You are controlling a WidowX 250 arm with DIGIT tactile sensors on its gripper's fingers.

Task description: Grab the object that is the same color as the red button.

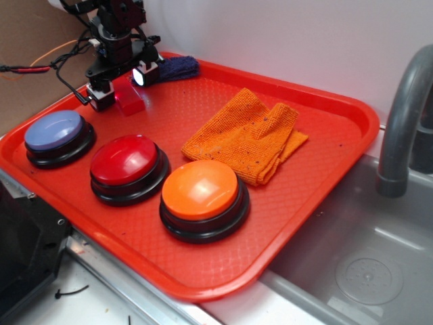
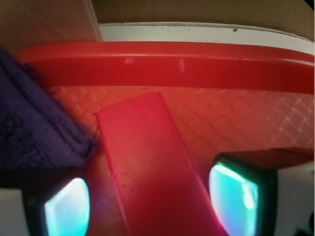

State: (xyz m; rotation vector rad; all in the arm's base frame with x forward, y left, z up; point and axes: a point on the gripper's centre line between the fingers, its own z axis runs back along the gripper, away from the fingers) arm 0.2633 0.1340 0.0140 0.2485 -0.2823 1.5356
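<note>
The small glossy red block (image 1: pixel 128 100) lies on the red tray (image 1: pixel 318 203) at its back left corner. My gripper (image 1: pixel 120 87) is down over the block and open, one finger on each side of it, with gaps showing. In the wrist view the block (image 2: pixel 147 162) runs between the two lit pads (image 2: pixel 66 209), touching neither. The red button (image 1: pixel 128 162), a dark-red dome on a black base, sits at the tray's front, in the middle of the row of three.
A lavender-blue button (image 1: pixel 57 135) and an orange button (image 1: pixel 203 196) flank the red one. A dark purple cloth (image 1: pixel 177 68) lies just right of the gripper; an orange cloth (image 1: pixel 247 135) lies mid-tray. A sink (image 1: pixel 358 271) and grey faucet (image 1: pixel 406 115) are to the right.
</note>
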